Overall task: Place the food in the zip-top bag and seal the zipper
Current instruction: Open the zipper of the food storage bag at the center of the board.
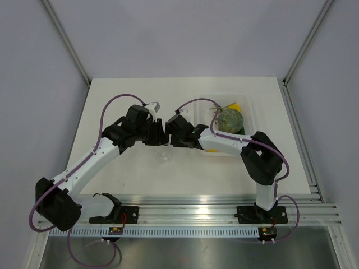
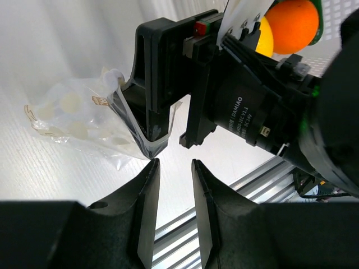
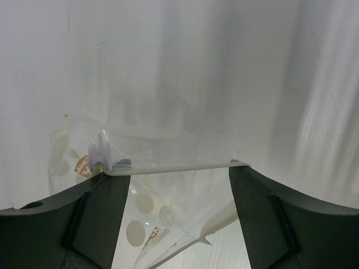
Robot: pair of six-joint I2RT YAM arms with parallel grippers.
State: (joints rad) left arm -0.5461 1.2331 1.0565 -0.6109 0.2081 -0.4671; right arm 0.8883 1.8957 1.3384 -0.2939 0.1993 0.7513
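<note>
**Fig.** Both arms meet over the middle of the table point(image 1: 123, 106), at the mouth of the zip-top bag point(image 2: 73, 120). The bag hangs crinkled from the right claw's spread fingers, with no food in it.

- **Right claw point(image 3: 179, 171):** released, jaws wide. The zipper point(image 3: 179, 166) runs from one fingertip to the other, with its white slider point(image 3: 101, 152) beside one finger. The film is caught on the fingers.
- **Left claw point(image 2: 174, 165):** released, jaws a little apart with nothing between them, just beside the bag's corner.
- **The food point(image 1: 235, 106):** rests in the clear tray point(image 1: 251, 112) toward the right edge of the table, beside the melon point(image 1: 230, 119) and well apart from the bag.

Step in hand, as judged: opening the mouth. To do it well, each claw should take one lip only, close to the strip, and part the lips gently. A pinch through both layers would hold the mouth closed. A hard pull would drag the light film across the table.
</note>
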